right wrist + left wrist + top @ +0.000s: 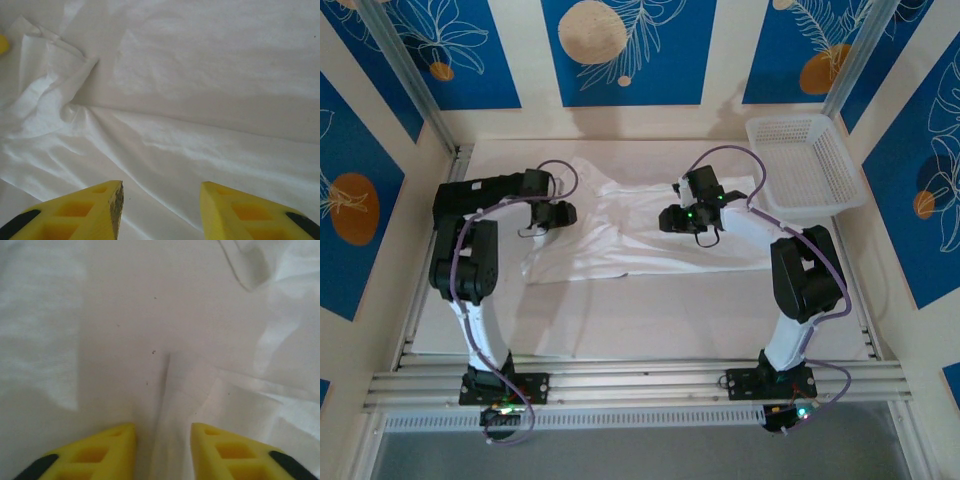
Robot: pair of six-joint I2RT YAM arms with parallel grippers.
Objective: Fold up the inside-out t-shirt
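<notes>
item: inside-out t-shirt (640,240), white, thin cloth. spread flat and wrinkled across the middle of the white table (620,325), long side running left to right, between the two arms.

item: left gripper (163,429), yellow fingers. low over the left end of the shirt; jaws apart, narrow gap, with a raised crease of the cloth running between them; neither finger visibly clamps it.

item: right gripper (161,186), yellow fingers. above the right part of the shirt; jaws apart and empty, rumpled folds lying beyond them.

item: white plastic basket (798,208), lattice walls. far right corner, just beside the shirt's right end.
</notes>
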